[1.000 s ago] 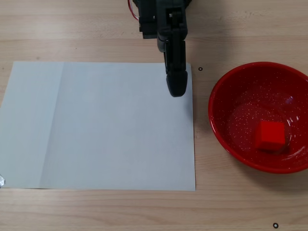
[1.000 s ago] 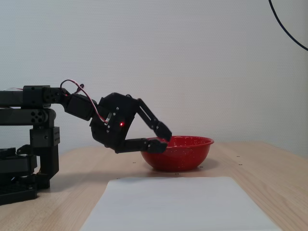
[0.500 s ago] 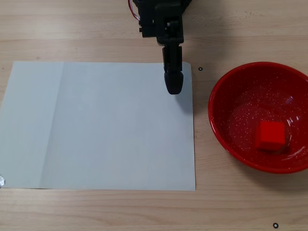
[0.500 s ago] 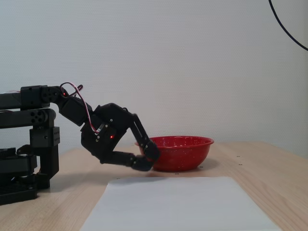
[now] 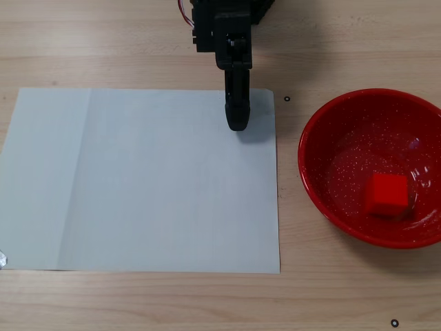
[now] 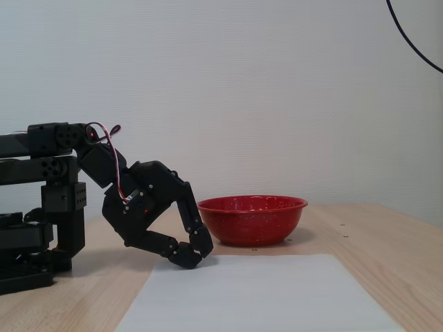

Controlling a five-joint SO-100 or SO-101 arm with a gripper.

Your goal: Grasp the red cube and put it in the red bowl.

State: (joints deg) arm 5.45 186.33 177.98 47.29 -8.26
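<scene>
The red cube [image 5: 386, 196] lies inside the red bowl [image 5: 324, 127] at the right of a fixed view from above; from the side the bowl [image 6: 252, 220] hides the cube. My black gripper [image 5: 237, 124] is shut and empty, its tips low over the top right part of the white paper [image 5: 138, 179], well left of the bowl. In the side view the gripper [image 6: 196, 254] points down and nearly touches the paper's [image 6: 256, 294] far edge, left of the bowl.
The arm's base [image 6: 34, 207] stands at the left of the side view. The wooden table [image 5: 344, 41] carries a few small black marks [image 5: 287, 98] near the paper and bowl. A black cable [image 6: 415, 41] hangs at the upper right.
The gripper has drawn back toward the arm's base and dropped lower, away from the bowl. The cube stays still in the bowl.
</scene>
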